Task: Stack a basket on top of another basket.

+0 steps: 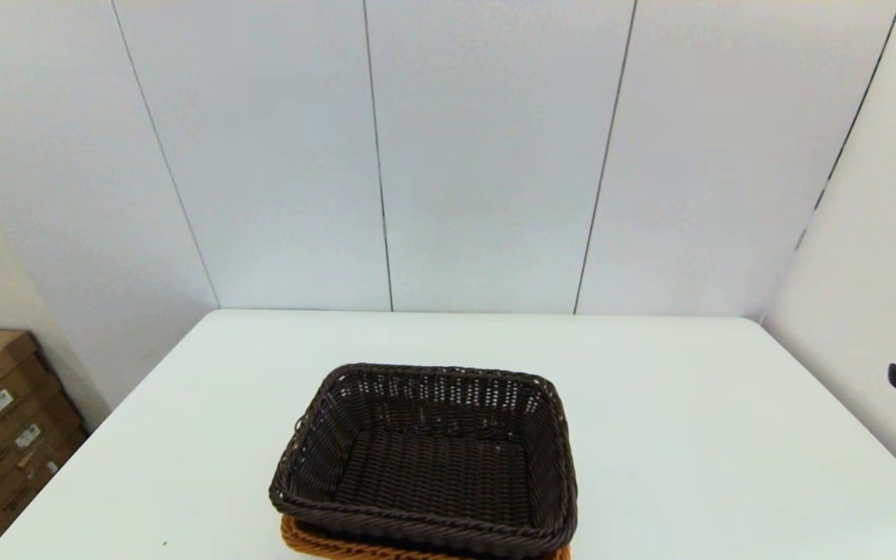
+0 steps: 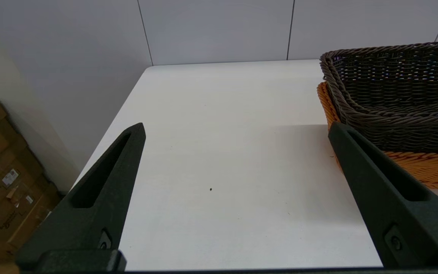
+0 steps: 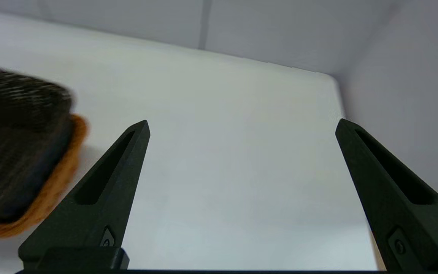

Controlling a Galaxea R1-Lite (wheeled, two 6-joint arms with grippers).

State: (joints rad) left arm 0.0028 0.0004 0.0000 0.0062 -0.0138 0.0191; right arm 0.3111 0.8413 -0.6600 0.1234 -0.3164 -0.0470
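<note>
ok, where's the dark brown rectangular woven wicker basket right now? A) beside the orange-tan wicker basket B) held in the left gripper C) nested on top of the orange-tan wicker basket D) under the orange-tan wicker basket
C: the dark brown rectangular woven wicker basket sits on the orange-tan rectangular woven wicker basket, whose rim peeks out beneath; left gripper and right gripper are open and empty.

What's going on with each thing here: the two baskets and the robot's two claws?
dark brown basket: upright, empty, nested on top of the orange one.
orange-tan basket: on the table, underneath, mostly covered.
left gripper: jaws wide open, holding nothing, beside the stack.
right gripper: jaws wide open, holding nothing, off to the stack's right.
</note>
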